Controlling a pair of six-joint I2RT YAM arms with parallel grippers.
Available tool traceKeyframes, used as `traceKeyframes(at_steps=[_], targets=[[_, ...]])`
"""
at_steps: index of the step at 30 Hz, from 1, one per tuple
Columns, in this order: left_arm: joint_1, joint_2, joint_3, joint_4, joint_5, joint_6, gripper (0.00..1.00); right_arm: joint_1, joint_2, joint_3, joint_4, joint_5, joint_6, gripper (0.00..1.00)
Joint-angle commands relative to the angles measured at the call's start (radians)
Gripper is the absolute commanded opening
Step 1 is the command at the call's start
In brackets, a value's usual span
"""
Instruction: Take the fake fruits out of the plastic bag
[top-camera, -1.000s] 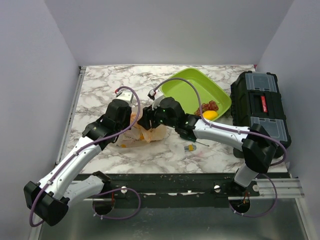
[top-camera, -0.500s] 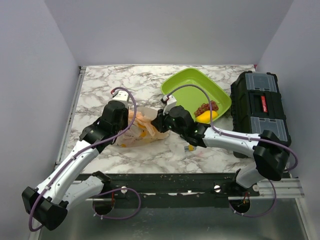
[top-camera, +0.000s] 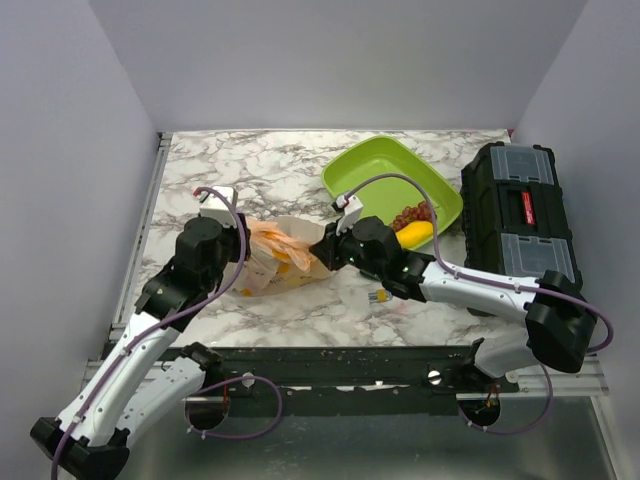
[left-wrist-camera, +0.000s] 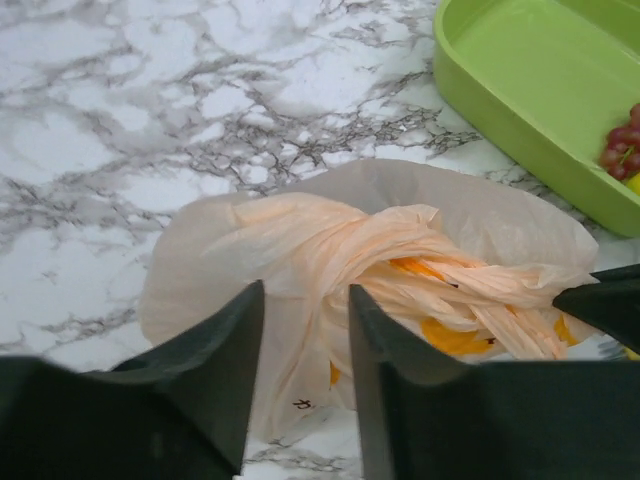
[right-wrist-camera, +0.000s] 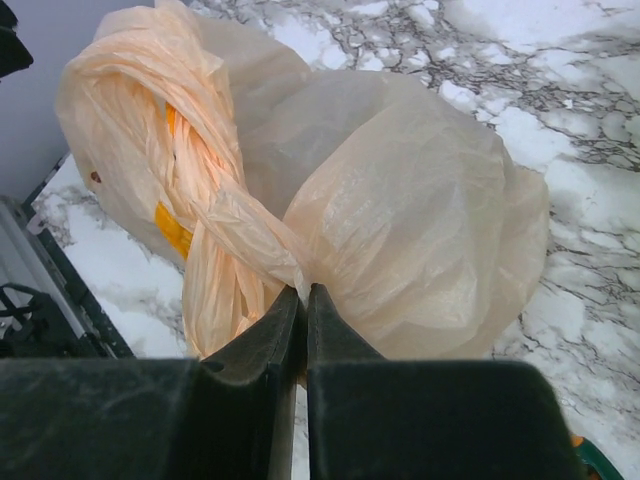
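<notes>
peach plastic bag (top-camera: 281, 262) twisted shut; no fake fruits visible inside.

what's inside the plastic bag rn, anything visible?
Yellow-orange patches on the plastic bag under its twisted top are print, not fake fruit inside. The crumpled film hides anything deeper in the bag.
</notes>
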Motion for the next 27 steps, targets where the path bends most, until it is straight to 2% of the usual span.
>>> traceKeyframes(at_steps=[1, 5, 8, 14, 24, 27], targets=[[0.009, -0.043, -0.036, 0.115, 0.143, 0.032, 0.51, 0.004, -0.001, 0.003, 0.000, -0.150, -0.058, 0.06], [0.009, -0.003, -0.029, 0.104, 0.199, 0.039, 0.59, 0.006, 0.007, 0.002, 0.008, -0.274, -0.084, 0.05], [0.009, 0.065, 0.001, 0.079, 0.253, 0.048, 0.63, 0.005, 0.008, -0.006, 0.013, -0.307, -0.074, 0.05], [0.009, 0.182, 0.053, 0.016, 0.273, 0.070, 0.70, 0.005, 0.016, -0.003, 0.003, -0.331, -0.063, 0.05], [-0.006, 0.266, 0.074, -0.046, 0.265, 0.083, 0.72, 0.005, -0.009, -0.027, 0.011, -0.313, -0.025, 0.05], [-0.008, 0.300, 0.097, -0.080, 0.233, 0.082, 0.64, 0.005, -0.024, -0.030, 0.009, -0.281, -0.027, 0.05]])
